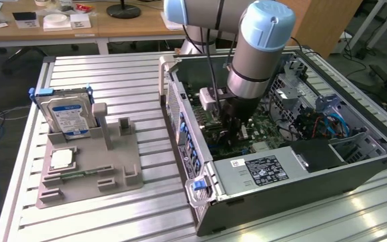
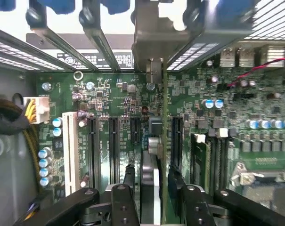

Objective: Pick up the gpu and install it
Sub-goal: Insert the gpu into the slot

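Gripper (image 1: pixel 236 132) low inside open computer case (image 1: pixel 355 171), centre-right of exterior frame. Gpu (image 2: pixel 151 169) stands edge-on against green motherboard (image 2: pixel 255 99), lower centre of wrist frame, between black fingers (image 2: pixel 126 197). Jaws parted; fingers appear just clear of card, contact uncertain. Hard drive (image 1: pixel 67 117) at left, in grey holder (image 1: pixel 89 174).

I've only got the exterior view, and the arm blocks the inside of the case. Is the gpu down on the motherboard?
Observer: Yes. In the wrist view the gpu stands on edge in line with a black slot on the motherboard.
Operator: Is the pincer gripping it?
Observer: No. The pincer is open, with fingers on either side and a gap showing.
Operator: And the bracket?
Observer: The pale bracket sits in the row of rear slot covers.
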Motion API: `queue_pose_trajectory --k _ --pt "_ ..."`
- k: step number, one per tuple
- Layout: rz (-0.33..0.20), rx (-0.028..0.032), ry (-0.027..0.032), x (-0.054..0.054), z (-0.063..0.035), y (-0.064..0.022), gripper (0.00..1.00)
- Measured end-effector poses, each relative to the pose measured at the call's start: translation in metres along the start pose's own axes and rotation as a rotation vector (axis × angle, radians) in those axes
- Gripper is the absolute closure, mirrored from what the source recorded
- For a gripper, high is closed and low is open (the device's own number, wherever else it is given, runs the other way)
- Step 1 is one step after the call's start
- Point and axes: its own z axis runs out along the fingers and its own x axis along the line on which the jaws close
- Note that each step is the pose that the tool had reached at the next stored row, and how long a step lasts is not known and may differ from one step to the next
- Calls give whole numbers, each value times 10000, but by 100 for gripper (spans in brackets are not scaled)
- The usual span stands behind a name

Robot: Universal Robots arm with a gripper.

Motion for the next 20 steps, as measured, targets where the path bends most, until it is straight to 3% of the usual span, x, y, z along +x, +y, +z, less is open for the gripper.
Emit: queue_pose_trajectory --k 12,17,20 --pt "-1 48 0 -24 -512 -7 58" --pt "-1 51 -3 -25 -516 -7 60" --pt "-1 50 -1 -24 -516 -7 78"
